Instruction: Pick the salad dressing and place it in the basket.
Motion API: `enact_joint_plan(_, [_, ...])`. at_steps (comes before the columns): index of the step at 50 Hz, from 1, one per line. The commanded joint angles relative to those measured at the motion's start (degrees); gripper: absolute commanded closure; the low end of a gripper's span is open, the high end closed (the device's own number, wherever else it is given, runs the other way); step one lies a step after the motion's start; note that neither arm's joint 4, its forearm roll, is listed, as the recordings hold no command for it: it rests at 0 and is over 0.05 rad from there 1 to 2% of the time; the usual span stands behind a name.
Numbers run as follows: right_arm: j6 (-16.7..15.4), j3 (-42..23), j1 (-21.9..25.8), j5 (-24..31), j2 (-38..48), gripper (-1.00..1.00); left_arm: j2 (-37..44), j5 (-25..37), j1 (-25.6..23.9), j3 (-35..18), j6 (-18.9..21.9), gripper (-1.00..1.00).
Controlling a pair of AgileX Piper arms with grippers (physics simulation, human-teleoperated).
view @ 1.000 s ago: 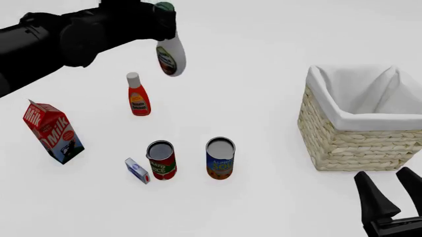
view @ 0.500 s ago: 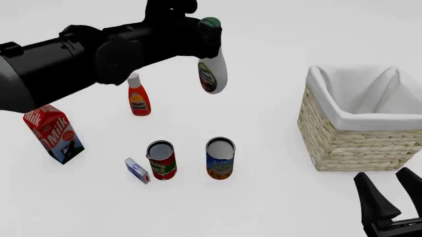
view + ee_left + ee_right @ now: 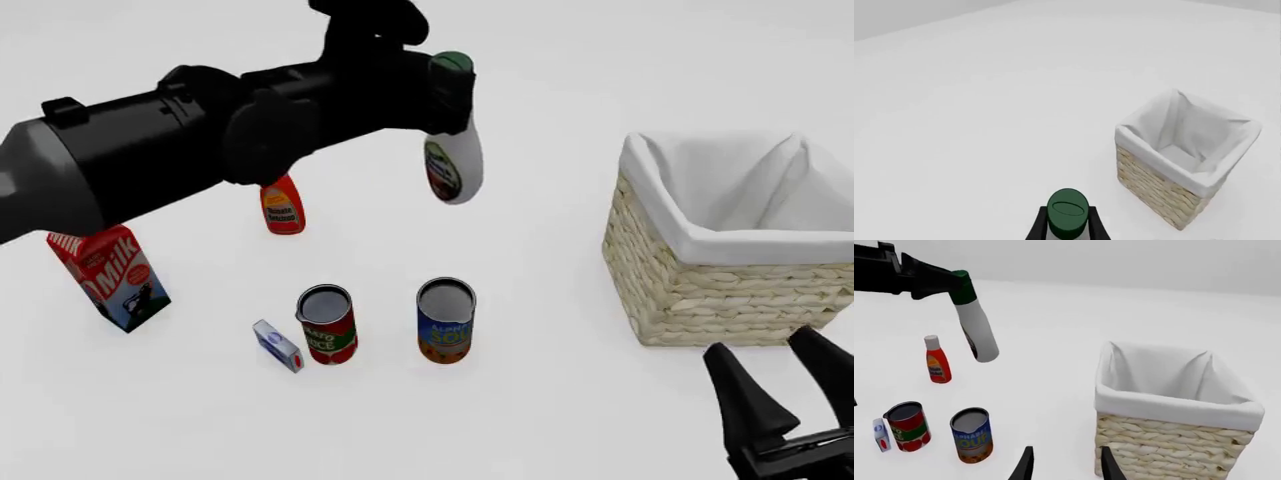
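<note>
My left gripper (image 3: 447,85) is shut on the neck of the salad dressing (image 3: 454,165), a white teardrop bottle with a dark green cap. It hangs in the air above the table's middle, left of the basket (image 3: 727,290). The bottle also shows in the right wrist view (image 3: 977,330), and its green cap (image 3: 1067,215) shows between the fingers in the left wrist view. The wicker basket with white lining (image 3: 1174,405) stands at the right and shows in the left wrist view (image 3: 1157,185). My right gripper (image 3: 781,395) is open and empty near the front right, in front of the basket.
A red bottle with white cap (image 3: 280,205) stands behind the left arm. A milk carton (image 3: 107,270) is at the left. A red can (image 3: 327,325), a blue can (image 3: 446,320) and a small blue-white box (image 3: 278,346) stand in front.
My left arm has carried the salad dressing to the right, toward the basket. The right gripper has shifted slightly.
</note>
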Motion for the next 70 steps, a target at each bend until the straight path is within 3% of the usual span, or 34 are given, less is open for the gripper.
enact_joint_plan(1, [-4.9,-2.3,3.1,-3.8,9.9,-1.00,-0.4,-0.2,-0.2,-0.3,0.9,1.00])
enact_joint_plan(4, [-4.2,-3.7,4.0,-2.4,9.7,-1.00,-0.3,-0.1,-0.2,-0.4,0.8,1.00])
enact_joint_plan(8, [-6.2,-5.7,5.7,-2.8,13.4,-1.00,-0.3,-0.3,-0.5,-0.3,0.8,1.00])
enact_joint_plan(14, [-5.3,-9.4,7.5,-1.2,15.5,-1.00,-0.2,-0.2,-0.6,-0.5,0.8,1.00])
enact_joint_plan(31, [-9.7,-17.4,13.1,-2.7,21.9,-1.00,-0.5,0.2,-1.8,-0.6,0.3,1.00])
enact_joint_plan(70, [-14.7,-27.4,20.4,-15.4,43.8,-1.00,-1.5,-0.5,-4.9,1.2,-0.2,1.00])
